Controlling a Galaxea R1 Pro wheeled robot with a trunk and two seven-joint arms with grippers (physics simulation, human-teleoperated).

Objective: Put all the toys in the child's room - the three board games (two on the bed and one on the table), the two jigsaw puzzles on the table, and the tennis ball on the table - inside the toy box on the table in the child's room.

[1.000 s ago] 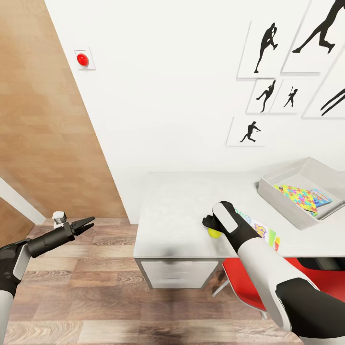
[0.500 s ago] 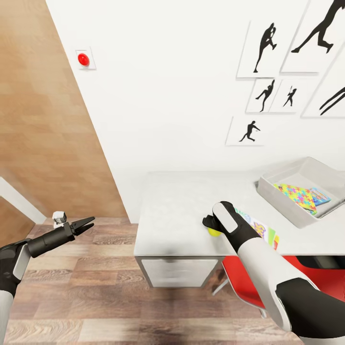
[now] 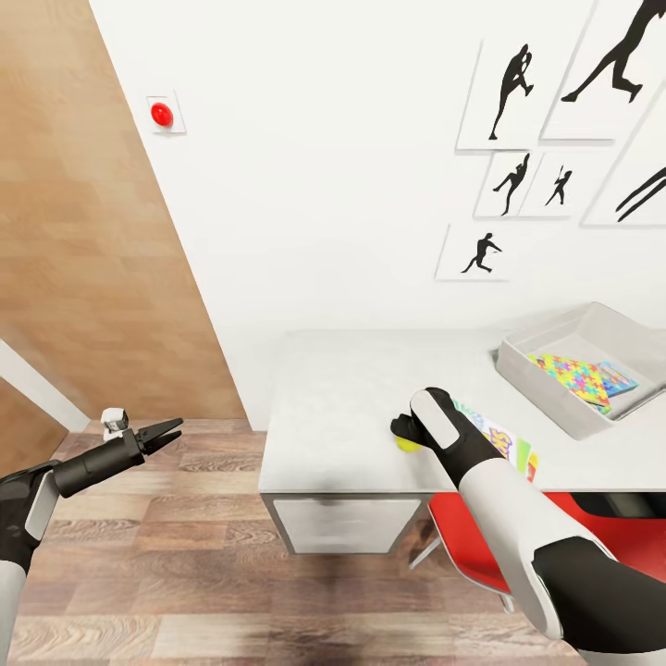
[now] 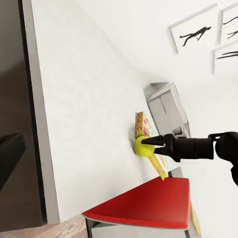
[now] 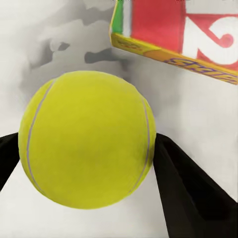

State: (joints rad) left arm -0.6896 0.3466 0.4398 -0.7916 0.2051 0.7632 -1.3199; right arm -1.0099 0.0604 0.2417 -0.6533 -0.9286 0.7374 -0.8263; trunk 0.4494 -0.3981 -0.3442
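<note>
On the pale grey-white desk (image 3: 342, 388), near its front edge, the right gripper (image 4: 151, 145) closes on the tennis ball (image 5: 87, 139), one black finger (image 5: 188, 191) pressed against each side of it. The right arm reaches forward over the red chair (image 3: 472, 546), forearm slanting toward ten o'clock in the head view. Just beside the ball lies a flat game carton (image 5: 183, 34), white, green and red with a yellow edge; a large white curved character shows on the red panel, and purple lettering runs along the edge. Its long axis runs roughly from ten to four o'clock in the head view. At three o'clock of the desk sits the toy box (image 3: 546, 388), holding a jigsaw puzzle (image 3: 573, 375). The left gripper (image 3: 166, 433) hangs over the wood floor (image 3: 185, 573) well apart from the desk, its fingers parted and empty, pointing toward two o'clock.
</note>
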